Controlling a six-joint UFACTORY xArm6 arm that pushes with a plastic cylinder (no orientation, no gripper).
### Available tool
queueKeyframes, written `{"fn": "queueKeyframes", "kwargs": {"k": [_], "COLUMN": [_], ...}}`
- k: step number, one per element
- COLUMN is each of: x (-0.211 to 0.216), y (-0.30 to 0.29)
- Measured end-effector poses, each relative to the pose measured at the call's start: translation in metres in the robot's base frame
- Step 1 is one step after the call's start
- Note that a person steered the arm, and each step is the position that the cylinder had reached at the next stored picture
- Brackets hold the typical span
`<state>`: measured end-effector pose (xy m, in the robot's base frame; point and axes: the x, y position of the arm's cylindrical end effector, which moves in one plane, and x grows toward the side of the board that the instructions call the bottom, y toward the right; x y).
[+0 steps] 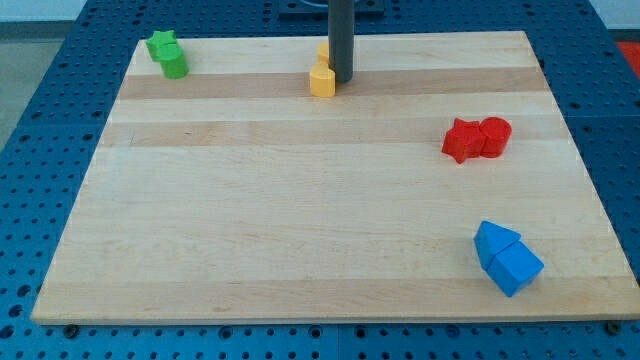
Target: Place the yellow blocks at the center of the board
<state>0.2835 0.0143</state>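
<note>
The big wooden board (pixel 300 220) lay on a blue table with holes (pixel 40 120). Two blue blocks (pixel 506 258) sat touching near the view's bottom right. Two red blocks (pixel 476 138), one a star shape and one round, touched at the view's right. Two green blocks (pixel 167 54) sat in the top left corner. The yellow blocks (pixel 322 80) were near the top edge, far from the middle; one was mostly hidden behind the rod. My tip (pixel 342 79) touched the front yellow block's right side. The arm had no claw, only a rod.
</note>
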Motion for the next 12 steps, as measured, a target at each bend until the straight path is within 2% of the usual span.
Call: {"fn": "queueKeyframes", "kwargs": {"k": [1,2,3,6,7,9,12], "x": [-0.016,-0.073,-0.091,-0.080,-0.057,-0.046,-0.016], "y": [0.050,0.058,0.048,-0.009,-0.009,-0.013,-0.052]}}
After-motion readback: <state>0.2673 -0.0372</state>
